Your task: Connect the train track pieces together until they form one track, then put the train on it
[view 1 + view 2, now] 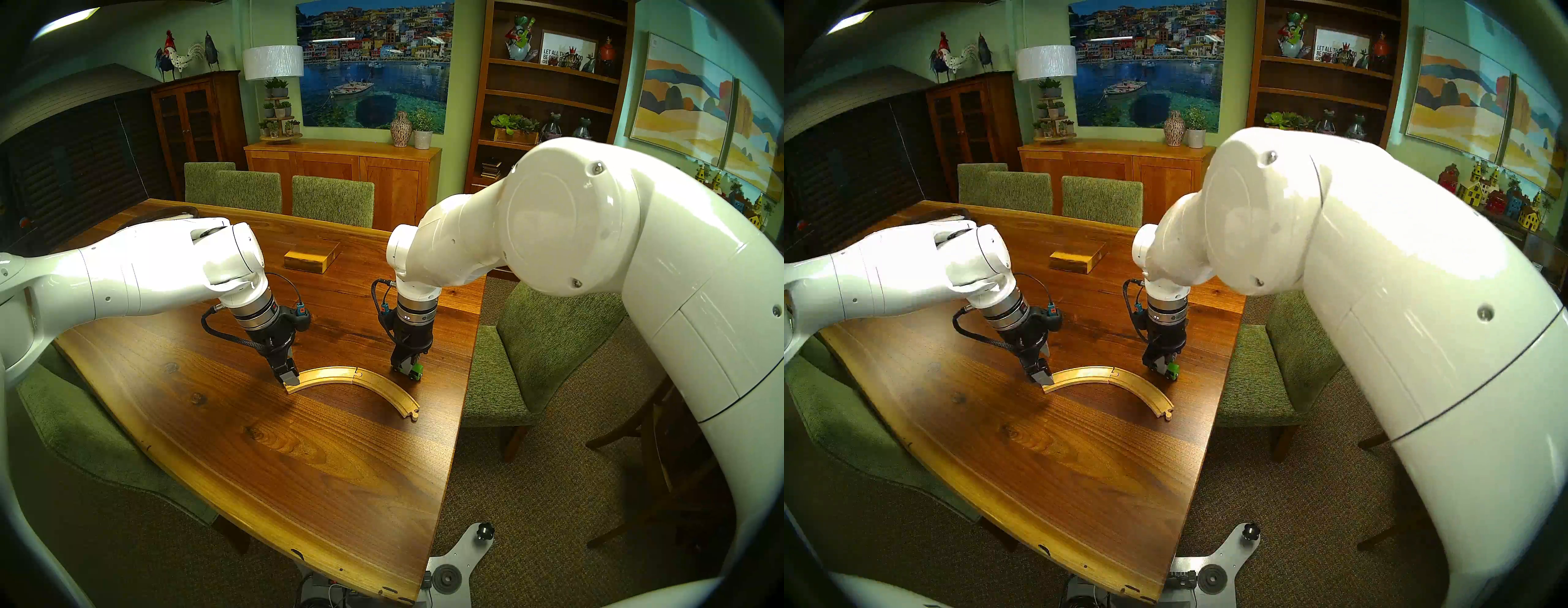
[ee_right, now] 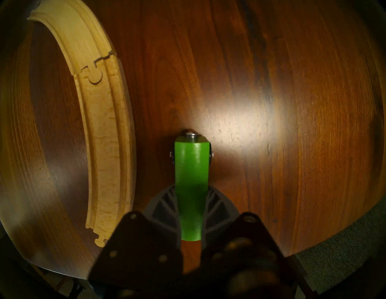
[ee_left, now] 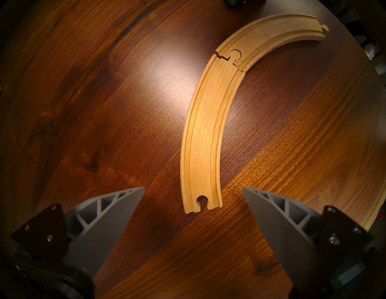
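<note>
Your right tool (image 2: 191, 210) grips green train (image 2: 191, 183) on bench (image 1: 297, 458), right of joined track (image 1: 360, 380); left tool (image 3: 193, 210) gapes at track's left end.

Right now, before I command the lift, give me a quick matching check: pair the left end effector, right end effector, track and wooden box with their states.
Things:
1. left end effector
2. right end effector
3. track
4. wooden box

States:
A. two curved pieces joined, peg in socket, flat on the table
B. open, above the track's socket end, holding nothing
C. lying alone farther back on the table
D. shut on the green train, beside the track

Pairs: 1-B, 2-D, 3-A, 4-C
</note>
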Robot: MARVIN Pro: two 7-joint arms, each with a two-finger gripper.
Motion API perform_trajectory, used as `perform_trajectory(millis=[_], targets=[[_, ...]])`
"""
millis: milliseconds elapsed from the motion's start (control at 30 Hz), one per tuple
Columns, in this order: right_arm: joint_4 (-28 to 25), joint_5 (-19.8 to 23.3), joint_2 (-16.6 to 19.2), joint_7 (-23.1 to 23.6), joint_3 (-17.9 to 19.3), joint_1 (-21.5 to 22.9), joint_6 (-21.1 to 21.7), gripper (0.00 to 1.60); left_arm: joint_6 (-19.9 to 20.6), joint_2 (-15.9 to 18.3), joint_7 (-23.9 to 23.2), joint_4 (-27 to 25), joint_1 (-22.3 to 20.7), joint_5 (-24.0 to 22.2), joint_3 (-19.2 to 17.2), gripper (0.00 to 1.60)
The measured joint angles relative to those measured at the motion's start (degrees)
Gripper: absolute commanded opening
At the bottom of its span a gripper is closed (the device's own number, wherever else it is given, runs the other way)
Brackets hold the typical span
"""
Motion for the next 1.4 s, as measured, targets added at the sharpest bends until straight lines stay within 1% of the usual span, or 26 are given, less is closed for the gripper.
perform_trajectory(millis=[233, 333, 633, 967, 1033, 1133, 1233, 1267, 1300, 1400], targets=[[-2.63, 0.76, -0.52, -0.76, 1.09, 1.88, 0.53, 0.0, 0.0, -0.01, 0.0, 0.0, 0.04, 0.05, -0.01, 1.6], [-4.89, 1.31, -1.1, -1.46, 2.3, 4.17, 1.11, 0.0, 0.0, -0.01, 0.0, 0.0, 0.09, 0.09, -0.01, 1.6], [-9.13, 2.4, -1.63, -3.03, 4.4, 7.89, 1.79, 0.0, 0.0, -0.01, 0.0, 0.01, 0.16, 0.16, -0.05, 1.6], [-15.9, 4.8, -1.17, -6.61, 7.11, 11.58, 1.47, 0.0, 0.0, -0.01, 0.0, 0.01, 0.2, 0.2, -0.1, 1.6], [-18.33, 5.98, -0.91, -8.62, 7.96, 12.77, 0.68, 0.0, 0.0, -0.01, 0.0, 0.01, 0.21, 0.2, -0.12, 1.6], [-20.0, 6.86, -0.78, -10.09, 8.46, 13.6, 0.08, 0.0, 0.0, -0.01, 0.0, 0.01, 0.21, 0.2, -0.13, 1.6], [-22.35, 8.32, -0.59, -12.45, 9.23, 14.8, -0.9, 0.0, 0.0, -0.01, -0.01, 0.01, 0.22, 0.21, -0.15, 1.6], [-23.75, 9.37, -0.52, -13.91, 9.59, 15.53, -1.55, 0.0, 0.01, -0.01, -0.01, 0.01, 0.23, 0.21, -0.16, 1.6], [-24.01, 9.58, -0.51, -14.19, 9.65, 15.68, -1.67, 0.0, 0.01, -0.01, -0.01, 0.01, 0.23, 0.22, -0.16, 1.6], [-26.17, 11.55, -0.39, -16.91, 10.22, 16.78, -2.78, 0.0, 0.01, -0.01, -0.02, 0.01, 0.23, 0.22, -0.19, 1.6]])
